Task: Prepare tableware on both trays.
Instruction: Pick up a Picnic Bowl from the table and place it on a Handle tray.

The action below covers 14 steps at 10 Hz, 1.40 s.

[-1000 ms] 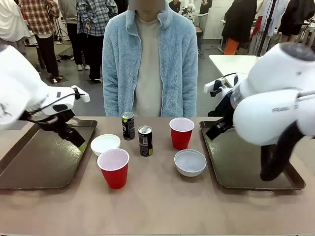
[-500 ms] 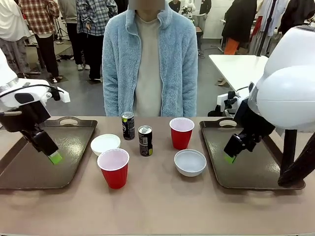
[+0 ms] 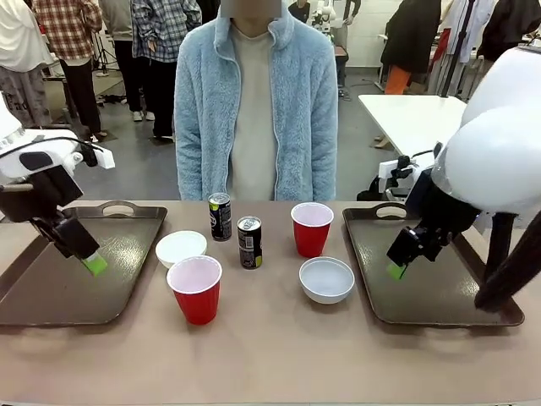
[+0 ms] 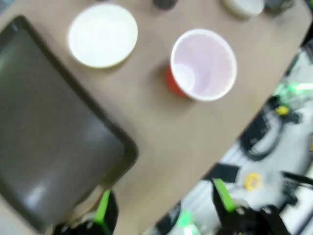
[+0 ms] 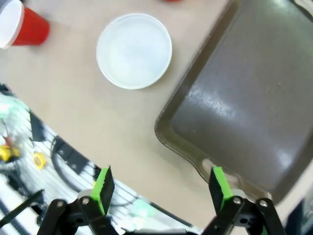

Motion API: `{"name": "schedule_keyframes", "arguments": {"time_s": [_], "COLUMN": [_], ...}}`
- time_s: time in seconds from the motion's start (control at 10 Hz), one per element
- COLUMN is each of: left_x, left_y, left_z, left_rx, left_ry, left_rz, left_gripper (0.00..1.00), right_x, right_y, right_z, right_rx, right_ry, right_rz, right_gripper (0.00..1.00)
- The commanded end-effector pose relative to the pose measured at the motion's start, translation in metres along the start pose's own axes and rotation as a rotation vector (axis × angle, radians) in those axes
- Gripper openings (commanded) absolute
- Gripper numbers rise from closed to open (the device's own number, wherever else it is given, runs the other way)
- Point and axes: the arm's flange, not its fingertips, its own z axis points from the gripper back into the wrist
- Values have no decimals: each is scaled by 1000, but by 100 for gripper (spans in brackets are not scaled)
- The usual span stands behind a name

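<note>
Both arms are easing outward: left gripper [image 3: 93,264] over left tray [image 3: 51,292], right gripper [image 3: 396,271] over right tray [image 3: 439,298], jaws wide & empty, so nothing's loaded yet.

Looks like a big open lab space, evenly lit, no harsh shadows. Grey floor [image 3: 152,161] runs back from the far edge of the tan desk [image 3: 279,355]. A white table [image 3: 410,114] sits beyond the desk's far right corner, and a few people [image 3: 68,42] stand past the far left corner. Black cables [image 4: 259,142] lie on the floor off the near edge.
</note>
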Motion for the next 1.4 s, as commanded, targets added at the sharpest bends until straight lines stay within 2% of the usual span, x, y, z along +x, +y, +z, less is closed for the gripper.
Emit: {"name": "schedule_keyframes", "arguments": {"time_s": [0.0,0.1,0.2,0.4,0.8,1.1,1.3], "left_x": [-3,-9,-23,-49,-94,-120,-117], "left_y": [42,71,101,141,192,194,186], "left_z": [21,33,37,41,57,62,60], "left_rx": [-273,-383,-462,-521,-612,-610,-584], "left_ry": [-167,-219,-266,-315,-370,-404,-419], "left_rz": [93,174,278,377,403,433,418], "left_gripper": [100,100,100,100,100,100,100], "right_x": [-13,-30,-52,-84,-130,-145,-143], "right_y": [-68,-105,-143,-188,-204,-206,-215], "right_z": [18,21,19,17,28,33,35], "right_rx": [388,564,668,755,734,725,716], "right_ry": [-141,-223,-277,-371,-405,-424,-412], "right_rz": [-93,-143,-216,-322,-426,-454,-460], "right_gripper": [100,100,100,100,100,100,100]}}
